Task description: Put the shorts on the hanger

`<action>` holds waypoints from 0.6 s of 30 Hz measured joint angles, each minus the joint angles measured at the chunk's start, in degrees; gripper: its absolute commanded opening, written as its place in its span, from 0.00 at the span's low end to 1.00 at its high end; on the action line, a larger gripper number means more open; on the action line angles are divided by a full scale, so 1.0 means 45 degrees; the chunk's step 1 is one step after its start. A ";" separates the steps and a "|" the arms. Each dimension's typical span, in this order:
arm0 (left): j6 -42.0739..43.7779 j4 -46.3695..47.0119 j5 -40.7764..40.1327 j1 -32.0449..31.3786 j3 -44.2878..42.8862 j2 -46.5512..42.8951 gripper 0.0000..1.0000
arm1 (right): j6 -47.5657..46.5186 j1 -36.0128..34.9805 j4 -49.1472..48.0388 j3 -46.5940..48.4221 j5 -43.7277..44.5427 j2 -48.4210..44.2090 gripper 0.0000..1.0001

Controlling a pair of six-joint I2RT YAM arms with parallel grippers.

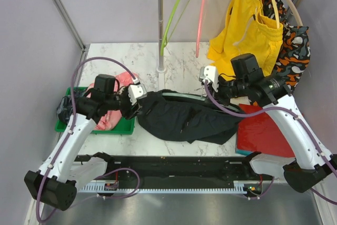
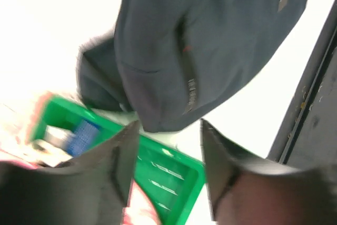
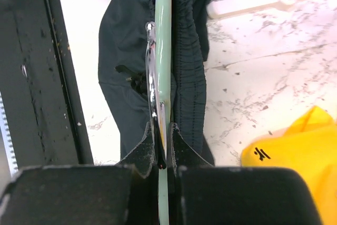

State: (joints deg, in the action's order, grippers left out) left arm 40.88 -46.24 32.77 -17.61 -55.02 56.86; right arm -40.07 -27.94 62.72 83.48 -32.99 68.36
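The black shorts (image 1: pixel 184 117) lie crumpled on the marble table between the two arms. The pale teal hanger (image 1: pixel 179 96) lies along their far edge, partly tucked in the fabric. My right gripper (image 1: pixel 208 81) is shut on the hanger. In the right wrist view the hanger (image 3: pixel 163 35) and its metal hook (image 3: pixel 151 77) run between the closed right gripper (image 3: pixel 163 130), with the shorts (image 3: pixel 126 51) on both sides. My left gripper (image 1: pixel 136 98) is open and empty at the shorts' left end. In the left wrist view it (image 2: pixel 169 130) hovers just short of the shorts (image 2: pixel 210 40).
A green tray (image 1: pixel 124 127) with pink cloth (image 1: pixel 113 117) sits at the left, also under the left gripper (image 2: pixel 179 175). A red board (image 1: pixel 263 133) lies at the right. The rack post (image 1: pixel 160 25) stands behind, with a lime hanger (image 1: pixel 176 14), a pink hanger (image 1: pixel 201 17), yellow shorts (image 1: pixel 247 25) and a patterned garment (image 1: pixel 292 51).
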 measured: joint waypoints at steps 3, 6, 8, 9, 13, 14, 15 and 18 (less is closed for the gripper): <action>-0.0165 0.0010 0.0636 0.0015 -0.1593 -0.0073 0.66 | 0.0772 0.0015 0.0447 0.1107 0.0364 0.0170 0.00; -0.0505 0.0719 0.1195 -0.0209 -0.3109 -0.0170 0.66 | 0.1511 0.0010 0.0826 0.1593 0.0661 0.0243 0.00; -0.0617 0.1506 0.1205 -0.0835 -0.3497 -0.0277 0.65 | 0.1967 0.0015 0.1185 0.1598 0.0855 0.0253 0.00; -0.0627 0.1836 0.1069 -0.1350 -0.3517 -0.0316 0.65 | 0.2186 0.0010 0.1345 0.1598 0.0971 0.0277 0.00; -0.0423 0.3094 -0.0782 -0.5212 -0.3546 0.0223 0.63 | 0.2875 0.0010 0.1787 0.1579 0.1224 0.0403 0.00; -0.0253 0.3279 -0.1214 -0.5965 -0.3633 0.0578 0.63 | 0.2997 0.0015 0.1826 0.1535 0.1277 0.0408 0.00; -0.0078 0.3492 -0.1661 -0.6606 -0.3755 0.1010 0.63 | 0.3075 0.0015 0.1875 0.1525 0.1316 0.0408 0.00; 0.0772 0.4235 -0.3045 -0.8024 -0.3784 0.2176 0.63 | 0.3293 0.0010 0.1889 0.1384 0.1321 0.0345 0.00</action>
State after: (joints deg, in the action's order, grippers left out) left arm 44.36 -27.18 19.07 -53.71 -72.05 66.65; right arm -25.26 -27.90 71.22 89.71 -27.05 69.91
